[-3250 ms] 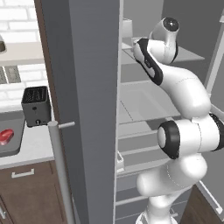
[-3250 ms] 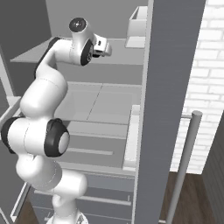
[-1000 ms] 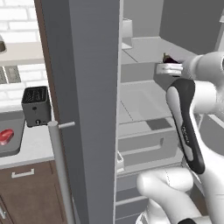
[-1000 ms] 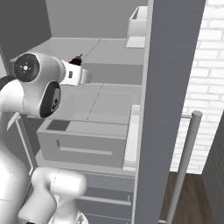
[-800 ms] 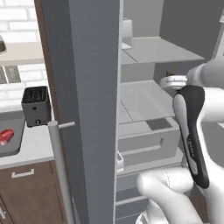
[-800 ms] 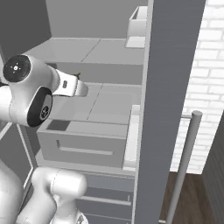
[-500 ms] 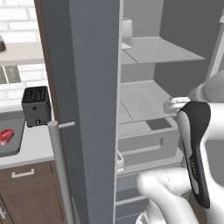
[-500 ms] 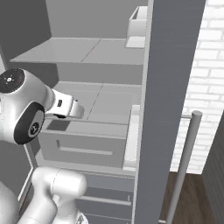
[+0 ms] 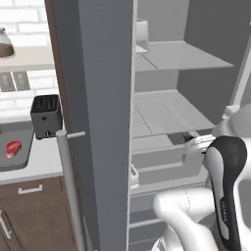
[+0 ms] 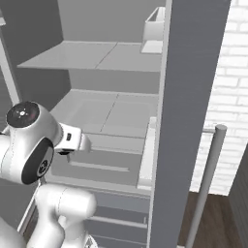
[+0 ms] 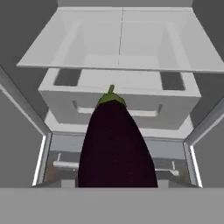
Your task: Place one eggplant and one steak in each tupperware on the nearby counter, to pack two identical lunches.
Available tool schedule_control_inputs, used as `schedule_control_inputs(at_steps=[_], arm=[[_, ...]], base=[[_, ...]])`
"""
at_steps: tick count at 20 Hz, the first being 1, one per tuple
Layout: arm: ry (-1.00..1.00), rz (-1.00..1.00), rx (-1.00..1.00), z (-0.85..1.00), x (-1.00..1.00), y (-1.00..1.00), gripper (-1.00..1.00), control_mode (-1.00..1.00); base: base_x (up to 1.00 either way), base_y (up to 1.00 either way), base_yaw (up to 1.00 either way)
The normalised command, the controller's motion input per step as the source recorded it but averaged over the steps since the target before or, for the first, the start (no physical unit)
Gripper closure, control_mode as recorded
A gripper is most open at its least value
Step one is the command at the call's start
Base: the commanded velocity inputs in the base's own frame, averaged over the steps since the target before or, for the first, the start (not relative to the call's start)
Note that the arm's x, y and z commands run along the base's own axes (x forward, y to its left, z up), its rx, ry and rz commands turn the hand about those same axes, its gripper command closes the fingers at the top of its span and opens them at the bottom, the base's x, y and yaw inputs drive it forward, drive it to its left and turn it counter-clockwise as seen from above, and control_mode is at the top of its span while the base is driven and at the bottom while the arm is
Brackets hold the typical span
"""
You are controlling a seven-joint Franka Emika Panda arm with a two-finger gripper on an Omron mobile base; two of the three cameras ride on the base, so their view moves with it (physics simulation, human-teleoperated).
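Descending from the upper shelf level of the open fridge [image 9: 162, 112], the gripper [image 9: 193, 142] now sits low, just in front of the drawer [image 11: 118, 98] beneath the lower shelf; 1 second ago it was level with the shelf above. Its jaws are closed on 1 eggplant [image 11: 116, 146], the very dark, near-black one, which fills the middle of the hand view with its green stem end pointing toward the fridge interior. In the left base view only a dark sliver of it shows at the hand.

Over the same interval the arm has folded downward and back, so the wrist joint that stood high in the right base view has dropped beside the drawer front. This reads as a withdrawal: the eggplant is out of the fridge and in transit, not yet near a container.

On the counter [image 9: 34, 159] to the left of the fridge door [image 9: 98, 112], a grey tupperware [image 9: 7, 164] holds a pink-red steak [image 9: 13, 148]; a black toaster [image 9: 45, 116] stands just beside it. Judged from this layout, that tray has its steak and lacks an eggplant, so the carried one probably belongs there. The 2nd tray's state cannot be told.
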Motion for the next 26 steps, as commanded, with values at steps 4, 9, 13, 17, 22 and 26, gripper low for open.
schedule_control_inputs(at_steps=[4, 9, 13, 17, 22, 26], arm=[[0.00, 0.00, 0.00, 0.00, 0.00, 0.00, 1.00, 1.00], [0.00, 0.00, 0.00, 0.00, 0.00, 0.00, 1.00, 1.00], [0.00, 0.00, 0.00, 0.00, 0.00, 0.00, 1.00, 1.00], [0.00, 0.00, 0.00, 0.00, 0.00, 0.00, 1.00, 1.00], [0.00, 0.00, 0.00, 0.00, 0.00, 0.00, 1.00, 1.00], [0.00, 0.00, 0.00, 0.00, 0.00, 0.00, 1.00, 1.00]], base=[[-0.72, 0.12, 0.69], [-0.30, 0.09, 0.88], [-0.09, 0.26, 0.93], [-0.01, 0.44, 0.93], [-0.01, 0.48, 0.91], [0.15, 0.56, 0.76]])
